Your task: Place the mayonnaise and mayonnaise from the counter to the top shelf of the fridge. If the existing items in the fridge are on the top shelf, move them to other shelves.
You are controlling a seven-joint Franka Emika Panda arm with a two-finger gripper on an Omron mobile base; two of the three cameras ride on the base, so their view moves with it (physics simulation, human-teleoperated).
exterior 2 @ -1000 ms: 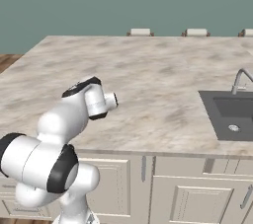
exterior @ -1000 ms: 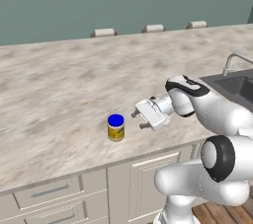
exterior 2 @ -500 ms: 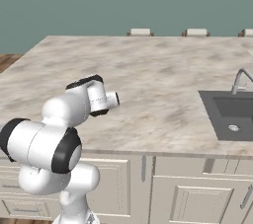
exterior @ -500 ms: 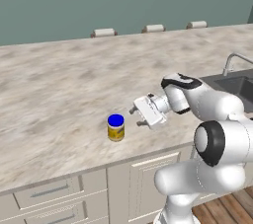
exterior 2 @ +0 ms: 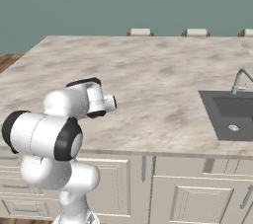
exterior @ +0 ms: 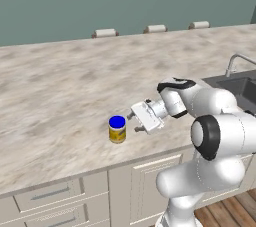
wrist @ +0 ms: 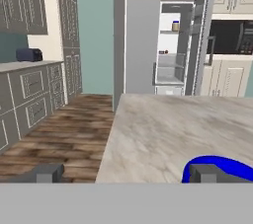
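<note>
beige mottled stone makes up the counter (exterior: 60, 86), and one mayonnaise jar (exterior: 117, 129) stands upright on it near the front edge, blue lid up, pale body with a yellow label band. the gripper (exterior: 133, 122) lies low and level just to the right of the jar, pointing at it, with its fingers spread wide apart and nothing between them; from the left base view it is hard to say whether a fingertip touches the jar or stops just short. in the hand view the blue lid (wrist: 220, 168) sits right by the right-hand fingertip (wrist: 206, 172), while the other fingertip (wrist: 45, 172) stands well off to the left, past the counter's edge, over the wooden floor (wrist: 64, 129).

across the room in that same view the fridge (wrist: 165, 43) stands with its right door swung open, white inside. a second small jar (wrist: 175, 25) sits on a high shelf there, and a tiny dark thing (wrist: 166, 51) rests on the shelf below it. a sink (exterior 2: 232, 114) with a faucet (exterior 2: 239, 79) is set into the counter far to the arm's right.
</note>
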